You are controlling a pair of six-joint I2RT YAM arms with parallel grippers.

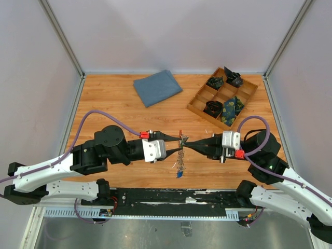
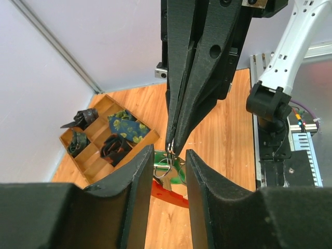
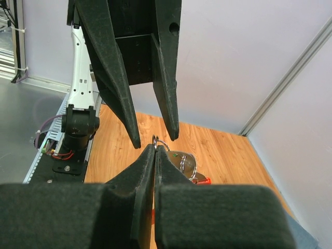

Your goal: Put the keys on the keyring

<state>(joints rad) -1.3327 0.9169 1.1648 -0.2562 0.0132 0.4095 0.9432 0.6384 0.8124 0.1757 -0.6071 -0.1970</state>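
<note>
The keys point(image 1: 180, 162) trail in a silver bunch from where the two claws meet toward the near edge of the table point(image 1: 114, 104), a blue end farthest out. The top view does not show whether they hang or lie on the wood. The red keyring point(image 2: 168, 193) sits low between the left fingers point(image 2: 136, 176), just under the bunch.

The right claw point(image 2: 170, 148) is closed, its tips pinching the keys by a thin silver loop point(image 2: 169, 151). The left claw point(image 2: 169, 153) is open, one finger either side of the right claw's tip, gripping nothing that shows.

The table is warm orange-brown wood planking. At its far side lies a folded blue cloth point(image 1: 157, 87), and right of that is a wooden tray point(image 1: 196, 106) split into compartments, several holding dark or patterned rolls of fabric. Plain pale grey walls with aluminium corner posts close in three sides. A black metal rail point(image 1: 171, 196) runs along the near edge.
</note>
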